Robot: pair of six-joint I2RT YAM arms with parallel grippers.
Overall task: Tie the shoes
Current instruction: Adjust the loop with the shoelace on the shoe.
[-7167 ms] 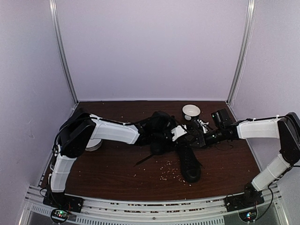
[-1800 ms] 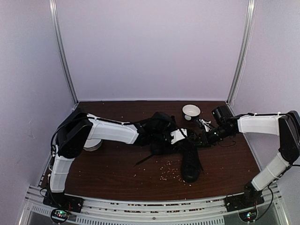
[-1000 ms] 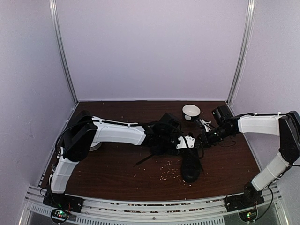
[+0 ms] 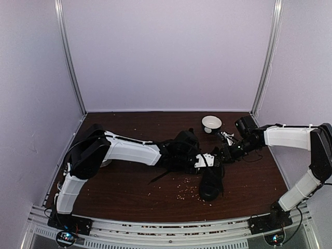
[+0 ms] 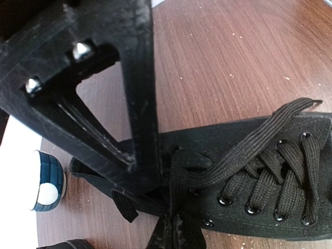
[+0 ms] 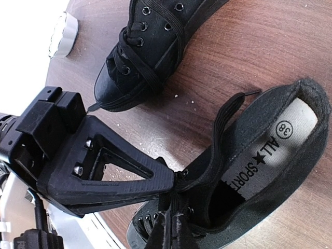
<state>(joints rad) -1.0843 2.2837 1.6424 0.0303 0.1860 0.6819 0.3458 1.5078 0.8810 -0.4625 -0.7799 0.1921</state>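
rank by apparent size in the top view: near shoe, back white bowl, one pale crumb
Largest: the near shoe, even with its far end partly hidden.
Next: the white bowl, clearly smaller.
Smallest: a crumb, just a speck.

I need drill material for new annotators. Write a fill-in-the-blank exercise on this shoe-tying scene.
The right pincer pinches a flat black lace of the black canvas low-top sneaker whose insole is printed with the number ___.
The round bowl at the back of the dark brown wooden table is coloured ___.
The number of black sneakers on the table is ___.
Missing words: 38; white; two.
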